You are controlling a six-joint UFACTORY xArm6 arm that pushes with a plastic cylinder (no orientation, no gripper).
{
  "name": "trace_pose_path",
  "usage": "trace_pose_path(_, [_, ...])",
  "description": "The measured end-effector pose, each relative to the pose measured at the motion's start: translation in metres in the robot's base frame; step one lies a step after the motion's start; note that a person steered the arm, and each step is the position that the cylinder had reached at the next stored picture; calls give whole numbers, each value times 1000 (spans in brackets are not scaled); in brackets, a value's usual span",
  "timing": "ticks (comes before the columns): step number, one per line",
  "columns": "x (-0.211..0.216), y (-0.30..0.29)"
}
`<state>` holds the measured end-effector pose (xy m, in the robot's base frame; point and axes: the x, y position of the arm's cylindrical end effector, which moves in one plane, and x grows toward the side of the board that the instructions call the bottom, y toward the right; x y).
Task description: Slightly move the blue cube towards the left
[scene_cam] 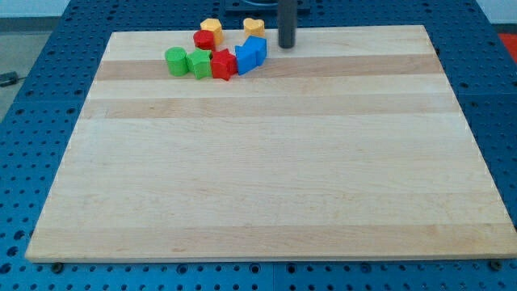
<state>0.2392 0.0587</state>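
Blue cube sat at the far edge of the wooden bench, left of centre, touching a second blue block on its near-left side; the two read almost as one piece. My tip was down just right of the blue cube, near it, but I could not tell if it touched. No pincer on this arm, only the dark rod, so nothing was grasped or clenched.

Left of the blue pair lay a red star-like block, pressed against the second blue block. Next left came a green block, shape unclear, then a green cylinder, all in one tight row. Farther back, a red cylinder sat beside a yellow block. Another yellow block, heart-like, was behind the blue cube at the bench's far edge. Blue perforated surface surrounded the bench.
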Motion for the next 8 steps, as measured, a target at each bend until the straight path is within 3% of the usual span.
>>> trace_pose_path(2, [22,-27])
trace_pose_path(8, [9,-74])
